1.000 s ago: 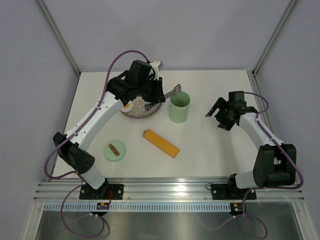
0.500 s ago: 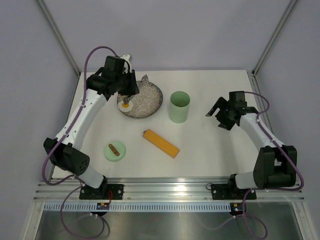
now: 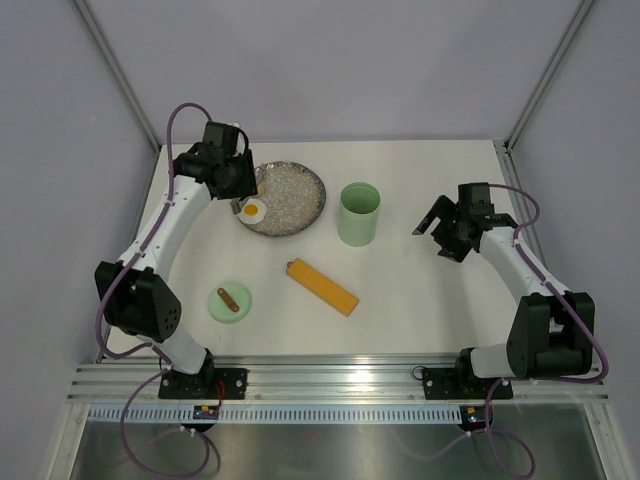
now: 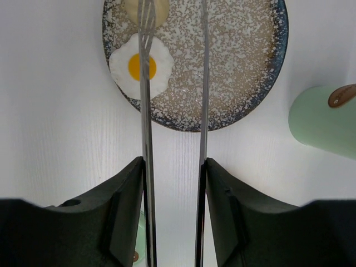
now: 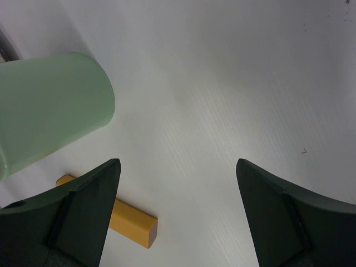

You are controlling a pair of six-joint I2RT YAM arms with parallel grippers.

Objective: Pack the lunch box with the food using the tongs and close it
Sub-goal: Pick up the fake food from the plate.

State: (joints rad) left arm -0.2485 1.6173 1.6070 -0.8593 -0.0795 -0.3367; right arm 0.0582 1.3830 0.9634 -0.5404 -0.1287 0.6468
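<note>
My left gripper (image 3: 238,185) (image 4: 174,161) hangs at the left edge of the grey speckled plate (image 3: 297,195) (image 4: 239,67), half open with the tongs (image 4: 203,83) between its fingers. The tongs' two arms stand apart with nothing between them. Their left arm lies over a fried egg (image 4: 158,69) (image 3: 253,210), and its tip is over a cream round piece (image 4: 161,8). The mint lunch box (image 3: 359,213) (image 4: 320,122) (image 5: 50,105) stands open right of the plate, a reddish-brown piece (image 4: 342,94) at its rim. Its lid (image 3: 230,301) lies at the front left. My right gripper (image 3: 437,225) (image 5: 177,164) is open and empty, right of the box.
A long orange-yellow bar (image 3: 322,287) (image 5: 130,222) lies in front of the lunch box, between the two arms. The enclosure walls and metal posts stand close behind the plate.
My left arm has swung left from over the plate's right side to its left edge. The tongs' arms have spread apart. The right arm has not moved.
</note>
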